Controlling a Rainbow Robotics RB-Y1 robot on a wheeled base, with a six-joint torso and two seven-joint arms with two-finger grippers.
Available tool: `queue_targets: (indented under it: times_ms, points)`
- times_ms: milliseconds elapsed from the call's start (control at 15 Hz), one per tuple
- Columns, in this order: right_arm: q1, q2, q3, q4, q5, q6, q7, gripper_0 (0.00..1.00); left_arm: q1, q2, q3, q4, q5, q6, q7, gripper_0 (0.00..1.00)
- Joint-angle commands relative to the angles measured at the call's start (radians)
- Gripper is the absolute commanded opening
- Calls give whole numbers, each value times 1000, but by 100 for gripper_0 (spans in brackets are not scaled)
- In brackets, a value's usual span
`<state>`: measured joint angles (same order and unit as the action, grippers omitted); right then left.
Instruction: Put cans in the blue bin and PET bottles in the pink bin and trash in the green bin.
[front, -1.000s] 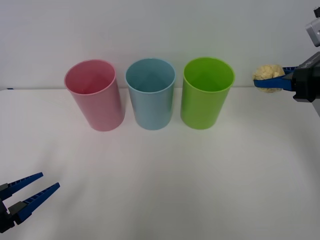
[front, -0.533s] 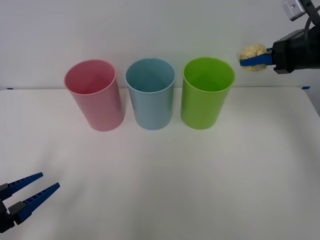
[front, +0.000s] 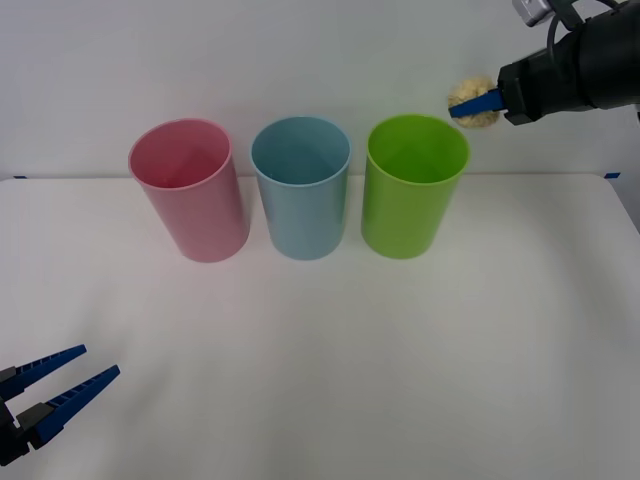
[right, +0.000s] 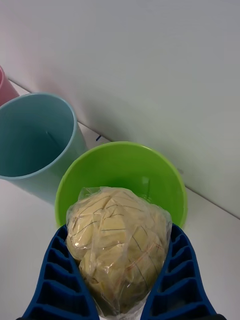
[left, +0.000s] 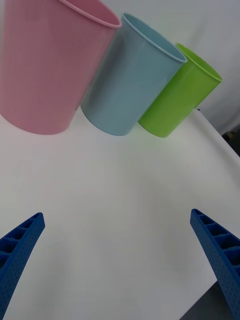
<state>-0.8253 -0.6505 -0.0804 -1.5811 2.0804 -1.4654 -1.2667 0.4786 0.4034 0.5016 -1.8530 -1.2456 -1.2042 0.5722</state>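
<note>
Trash (right: 118, 245) sorting, and nearest the robot is the left gripper (front: 66, 379), parked low at the near-left corner of the white tabletop (front: 400, 350) with its blue ribbed jaws spread wide and nothing between them. In the left wrist view those fingers (left: 216, 250) sit at the two corners, with bare tabletop running up to the bins.

Past that open stretch the three bins stand upright in a row near the tabletop's far edge: pink bin (front: 190, 190) on the left, blue bin (front: 301, 187) in the middle, green bin (front: 413, 185) on the right. They're just beside one another, smooth walls, round rims, and what shows of their insides has nothing in it. I can't spot any writing or labels on them.

Farthest back and up in the air is the right gripper (front: 472, 104), reaching in from the upper right on its black arm. Its jaws are clamped on the trash, which hangs just above and a bit right of the green bin's rim, against the pale wall (front: 300, 60) behind. From the right wrist view the wad is a pale yellow-beige crumpled lump wrapped in clear wrinkled plastic, pinched between the two blue fingers (right: 172, 280), with the green bin's open mouth (right: 125, 170) directly beyond it and the blue bin (right: 35, 140) next to that. No print readable on the wrap.
</note>
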Motion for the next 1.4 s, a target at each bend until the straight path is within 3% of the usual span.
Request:
queue_targets:
  times_ms: [67,867,1400]
  points:
    - [-34,46,19,36,70,0,4,0,0,0,0,0,0,0,0,100]
    - [-58,109,146,151,205,154,49,0,0,0,0,0,0,0,0,100]
    - [-67,114,206,182,218,198,50,0,0,0,0,0,0,0,0,100]
